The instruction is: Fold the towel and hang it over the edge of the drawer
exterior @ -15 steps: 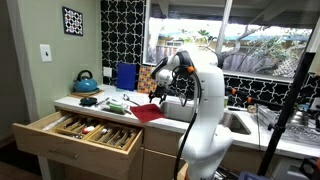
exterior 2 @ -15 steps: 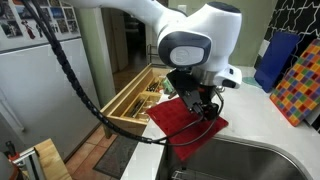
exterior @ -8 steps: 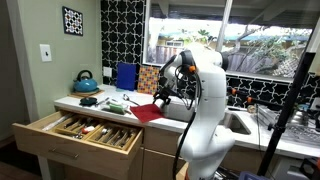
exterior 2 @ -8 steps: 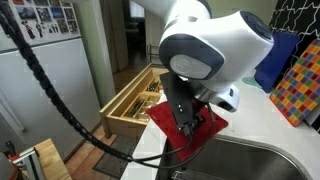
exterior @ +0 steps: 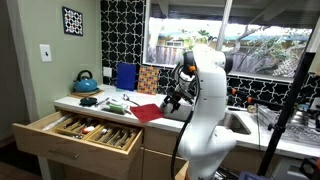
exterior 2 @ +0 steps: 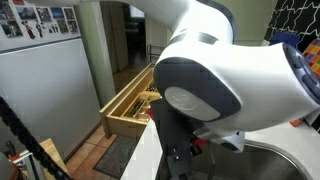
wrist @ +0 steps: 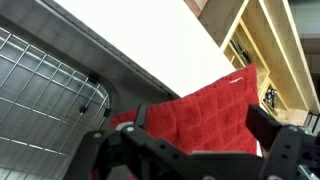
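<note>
Kitchen surroundings fill both exterior views: green walls, a patterned black-and-white backsplash and a wide window. A pale worktop (exterior: 72, 103) runs across the middle of the frame. Below it, at lower left, the drawer (exterior: 62, 148) stands pulled out, its light-wood compartments holding utensils. The white arm rises right of centre and blocks most of the closer exterior view.

The towel (exterior: 148, 112) lies spread on the worktop near frame centre, just up and right of the open drawer. In the wrist view it sits in the lower middle (wrist: 205, 115), next to the sink edge, with a wire rack (wrist: 45, 75) in the basin at left and the drawer's compartments at upper right. It looks flat and single-layered, so I judge the fold is not yet made.

As red waffle-textured cloth it should be light, limp and easy to grip, not slippery or fragile. It will sag and crumple rather than keep a shape. A pinch at a corner or along one edge, lifting only that layer, seems the best hold for drawing it over itself.

The tool (exterior: 172, 100) hangs over the towel's right side with its jaws spread fully apart and nothing between them. In the wrist view (wrist: 185, 135) the cloth shows between them. Whether the tips touch it, I cannot tell.
</note>
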Robot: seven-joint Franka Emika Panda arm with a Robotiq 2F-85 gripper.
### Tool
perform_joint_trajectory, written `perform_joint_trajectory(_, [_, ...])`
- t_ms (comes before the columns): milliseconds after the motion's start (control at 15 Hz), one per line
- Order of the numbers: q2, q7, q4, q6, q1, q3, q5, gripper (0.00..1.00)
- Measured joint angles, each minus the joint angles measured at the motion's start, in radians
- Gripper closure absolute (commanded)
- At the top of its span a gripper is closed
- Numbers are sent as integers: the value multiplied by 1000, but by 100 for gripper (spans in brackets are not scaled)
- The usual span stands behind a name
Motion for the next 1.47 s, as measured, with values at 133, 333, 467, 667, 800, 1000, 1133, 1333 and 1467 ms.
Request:
perform_joint_trajectory(133, [12, -26, -8, 0, -2, -4, 0, 0])
perform_joint_trajectory(333, [31, -49, -11, 0, -7, -7, 12, 0])
perform_joint_trajectory(467, [39, -54, -11, 0, -11, -8, 24, 0])
perform_joint_trajectory(667, [51, -56, -12, 1, -13, -8, 31, 0])
perform_joint_trajectory(800, [71, -68, -13, 28, -15, -9, 31, 0])
perform_joint_trajectory(1000, [113, -85, -14, 127, -18, -8, 29, 0])
perform_joint_trajectory(1133, [133, -96, -15, 164, -18, -4, 36, 0])
perform_joint_trajectory(1333, [154, -123, -15, 166, -26, 12, 92, 0])
perform_joint_trajectory(1467, [167, -151, -15, 166, -33, 23, 145, 0])
